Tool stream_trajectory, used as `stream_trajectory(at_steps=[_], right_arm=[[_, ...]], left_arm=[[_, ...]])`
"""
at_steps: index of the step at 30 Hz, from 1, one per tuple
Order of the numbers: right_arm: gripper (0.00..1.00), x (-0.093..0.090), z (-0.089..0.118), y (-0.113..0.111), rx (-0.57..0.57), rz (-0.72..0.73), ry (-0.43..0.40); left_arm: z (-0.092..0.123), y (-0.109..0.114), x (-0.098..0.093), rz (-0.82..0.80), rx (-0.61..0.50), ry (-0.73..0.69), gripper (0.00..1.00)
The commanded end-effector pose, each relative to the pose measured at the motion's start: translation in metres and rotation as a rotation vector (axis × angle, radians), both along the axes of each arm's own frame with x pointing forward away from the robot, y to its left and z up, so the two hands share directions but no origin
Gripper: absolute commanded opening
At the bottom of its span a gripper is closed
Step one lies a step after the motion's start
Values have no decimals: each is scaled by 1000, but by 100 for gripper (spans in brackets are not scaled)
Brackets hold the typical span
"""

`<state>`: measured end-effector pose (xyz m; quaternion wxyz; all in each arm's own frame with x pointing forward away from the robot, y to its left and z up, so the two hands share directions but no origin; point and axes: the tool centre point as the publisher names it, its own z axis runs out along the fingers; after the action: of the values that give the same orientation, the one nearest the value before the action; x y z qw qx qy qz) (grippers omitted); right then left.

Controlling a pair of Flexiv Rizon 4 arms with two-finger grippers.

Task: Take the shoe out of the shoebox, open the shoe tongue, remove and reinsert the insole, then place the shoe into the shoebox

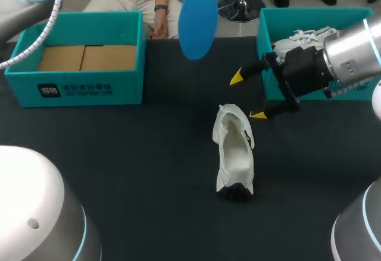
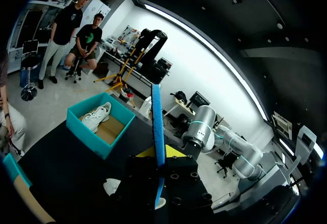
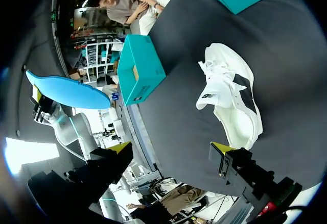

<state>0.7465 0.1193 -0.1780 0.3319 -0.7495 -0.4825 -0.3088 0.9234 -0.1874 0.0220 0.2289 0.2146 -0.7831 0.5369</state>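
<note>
There, upright white shoe [image 1: 234, 151], one end black; blue insole [image 1: 198, 17] in left pincer [image 2: 158, 154].

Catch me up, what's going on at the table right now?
The left gripper holds the blue insole raised above the table, out of the shoe. The white shoe lies on the dark table, opening up. The right gripper hovers open beside it, touching nothing. A second white shoe sits in the right shoebox.
</note>
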Motion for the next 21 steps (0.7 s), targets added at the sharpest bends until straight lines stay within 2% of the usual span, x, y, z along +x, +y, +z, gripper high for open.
stream_trajectory(at_steps=[1,18,21], right_arm=[[100,3,-8,4,39,-9,-28],[100,3,-8,4,39,-9,-28],[100,4,-6,8,119,-29,2]], left_arm=[[-1,0,0,0,-1,0,0],[-1,0,0,0,-1,0,0],[-1,0,0,0,-1,0,0]])
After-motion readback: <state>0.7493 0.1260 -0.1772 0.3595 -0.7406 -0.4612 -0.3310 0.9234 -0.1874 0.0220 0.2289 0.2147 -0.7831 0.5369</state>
